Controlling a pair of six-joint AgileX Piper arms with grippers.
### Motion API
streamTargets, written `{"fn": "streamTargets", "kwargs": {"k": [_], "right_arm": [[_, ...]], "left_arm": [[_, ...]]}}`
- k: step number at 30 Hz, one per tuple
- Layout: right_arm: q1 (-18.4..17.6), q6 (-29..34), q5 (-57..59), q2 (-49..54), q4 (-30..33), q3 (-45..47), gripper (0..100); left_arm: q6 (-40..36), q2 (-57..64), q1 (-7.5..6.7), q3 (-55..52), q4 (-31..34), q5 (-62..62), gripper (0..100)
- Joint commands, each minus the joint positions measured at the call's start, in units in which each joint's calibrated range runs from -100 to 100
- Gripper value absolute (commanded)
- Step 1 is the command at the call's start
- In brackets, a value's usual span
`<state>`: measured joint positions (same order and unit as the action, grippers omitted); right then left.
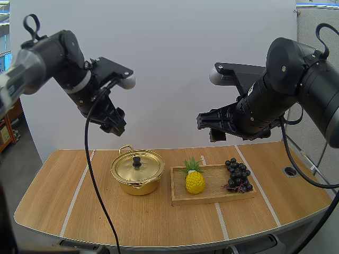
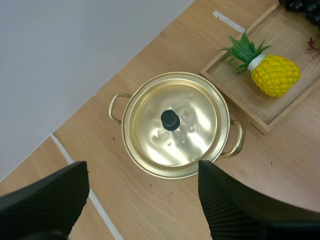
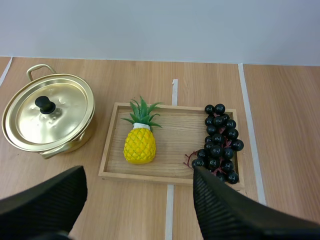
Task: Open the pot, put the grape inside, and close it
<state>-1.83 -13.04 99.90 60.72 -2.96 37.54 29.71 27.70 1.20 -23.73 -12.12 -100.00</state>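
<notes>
A gold pot [image 1: 137, 172] [image 2: 175, 125] [image 3: 48, 115] stands on the table, its lid with a black knob [image 1: 136, 161] [image 2: 170, 119] [image 3: 45, 105] in place. A bunch of dark grapes [image 1: 237, 175] [image 3: 218, 144] lies at the right end of a wooden tray [image 1: 212, 197] [image 3: 178, 137]. My left gripper [image 1: 113, 123] [image 2: 142, 202] hangs open high above the pot. My right gripper [image 1: 212, 126] [image 3: 137, 205] hangs open high above the tray, with nothing between its fingers.
A yellow toy pineapple [image 1: 194, 178] [image 2: 270, 71] [image 3: 140, 140] lies in the tray's left half, beside the pot. White tape lines [image 1: 79, 192] [image 3: 248, 125] cross the wooden table. A small round hole [image 1: 290, 171] sits near the table's right edge.
</notes>
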Motion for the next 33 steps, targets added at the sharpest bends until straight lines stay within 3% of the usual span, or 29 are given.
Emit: {"fn": "streamTargets", "kwargs": {"k": [1,7,18,33], "right_arm": [[-0.03,0.0,0.1,0.16,-0.56,-0.55,100],[-0.03,0.0,0.1,0.16,-1.34,-0.55,100],[-0.03,0.0,0.1,0.16,-1.56,-0.55,100],[-0.03,0.0,0.1,0.16,-1.56,-0.55,100]], "left_arm": [[2.58,-3.69,0.03,0.35,-2.52,0.0,100],[3.38,-12.58,-0.37,4.68,-4.23,0.0,100],[3.17,-21.84,-5.49,8.86,-4.2,0.0,100],[2.17,-30.9,-5.58,8.97,-1.73,0.72,100]]}}
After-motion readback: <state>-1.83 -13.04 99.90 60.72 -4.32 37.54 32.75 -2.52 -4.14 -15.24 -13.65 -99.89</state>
